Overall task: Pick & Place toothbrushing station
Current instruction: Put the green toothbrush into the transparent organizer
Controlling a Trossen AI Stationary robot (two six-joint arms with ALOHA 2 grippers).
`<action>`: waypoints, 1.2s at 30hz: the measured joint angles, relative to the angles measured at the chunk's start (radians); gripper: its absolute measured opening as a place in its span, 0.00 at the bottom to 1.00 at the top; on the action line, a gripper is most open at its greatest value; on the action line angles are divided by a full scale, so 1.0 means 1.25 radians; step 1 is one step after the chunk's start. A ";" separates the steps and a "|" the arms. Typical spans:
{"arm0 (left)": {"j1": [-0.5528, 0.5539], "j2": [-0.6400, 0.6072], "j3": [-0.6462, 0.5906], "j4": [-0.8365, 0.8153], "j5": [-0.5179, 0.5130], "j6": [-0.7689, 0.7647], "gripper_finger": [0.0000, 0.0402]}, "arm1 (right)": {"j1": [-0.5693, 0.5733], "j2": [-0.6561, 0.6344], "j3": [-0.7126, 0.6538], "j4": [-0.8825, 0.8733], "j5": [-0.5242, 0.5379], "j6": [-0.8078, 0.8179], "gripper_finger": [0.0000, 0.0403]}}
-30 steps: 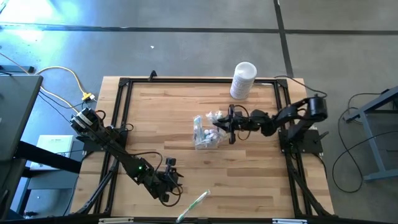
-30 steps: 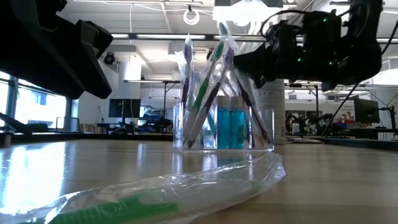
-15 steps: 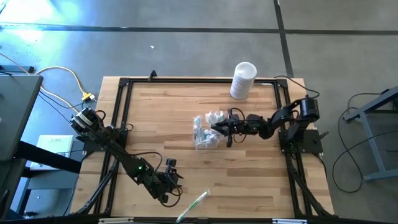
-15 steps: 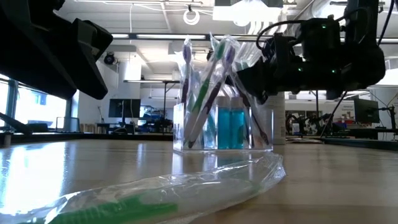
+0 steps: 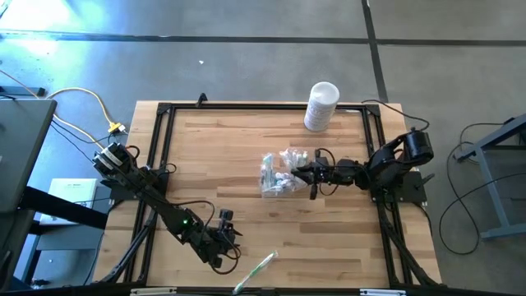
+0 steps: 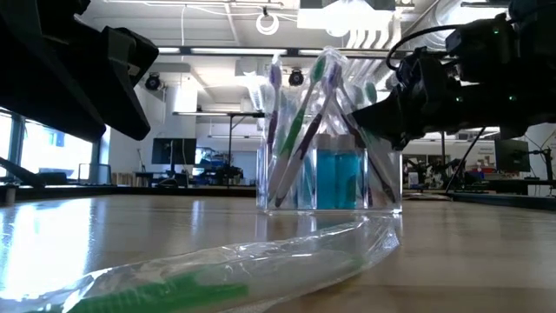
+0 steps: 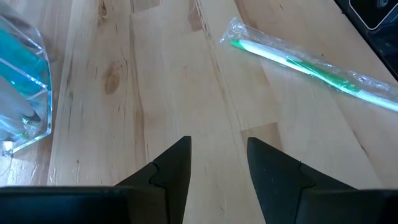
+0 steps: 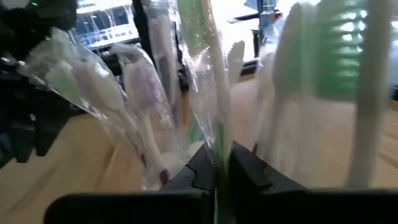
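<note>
Here a wrapped toothbrush [image 8: 214, 124] is pinched between the nearly closed fingers of the right gripper [image 5: 308, 174], right at the clear cup [image 5: 275, 175] near the middle of the table [image 5: 214, 148]. In the low view the cup [image 6: 330, 174] is seen standing upright, filled with wrapped brushes that lean outward and with teal tubes [image 6: 334, 178] at its base. The step in hand is judged to be the seating of this brush among the others. It would be done well if the brush were kept steep, lowered slowly into a gap between the wrappers, and freed only once its end is well inside the cup; a sideways push should be avoided, since the light cup could be slid or tipped.

A second wrapped toothbrush [image 5: 256, 271], pale green, lies flat near the table's front edge. Just beside it the left gripper [image 5: 223, 251] hangs with its fingers [image 7: 174, 171] partly apart and nothing between them. A white canister [image 5: 321, 105] stands well apart at the far edge.

Much is hard to make out. Whether the held brush's lower end already rests in the cup cannot be told, as it is masked by crinkled wrappers. The number of brushes cannot be counted, though the right gripper's fingertips are visible at the cup's right edge in the high view.
</note>
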 joint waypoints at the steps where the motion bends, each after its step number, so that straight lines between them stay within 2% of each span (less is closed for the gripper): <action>1: 0.000 0.000 0.000 0.000 0.000 0.000 0.37 | 0.003 -0.001 0.000 -0.003 -0.005 0.000 0.04; 7: 0.000 0.000 0.000 0.004 0.000 0.027 0.37 | 0.006 -0.001 0.000 -0.047 -0.047 0.015 0.13; 15: 0.000 0.000 0.000 0.005 -0.002 0.042 0.37 | 0.006 -0.008 0.000 -0.046 -0.071 0.033 0.33; 19: 0.000 0.000 0.000 0.005 -0.002 0.042 0.37 | 0.013 -0.039 0.000 -0.049 -0.076 -0.005 0.41; 25: 0.000 0.000 0.000 0.009 -0.001 0.028 0.37 | 0.058 -0.098 0.001 -0.055 0.016 -0.090 0.43; 31: 0.000 0.001 0.001 0.053 0.009 -0.190 0.37 | 0.109 -0.166 0.001 -0.077 0.047 -0.139 0.43; 36: 0.000 0.001 0.001 0.122 0.120 -0.206 0.37 | 0.158 -0.216 0.001 -0.112 0.046 -0.140 0.43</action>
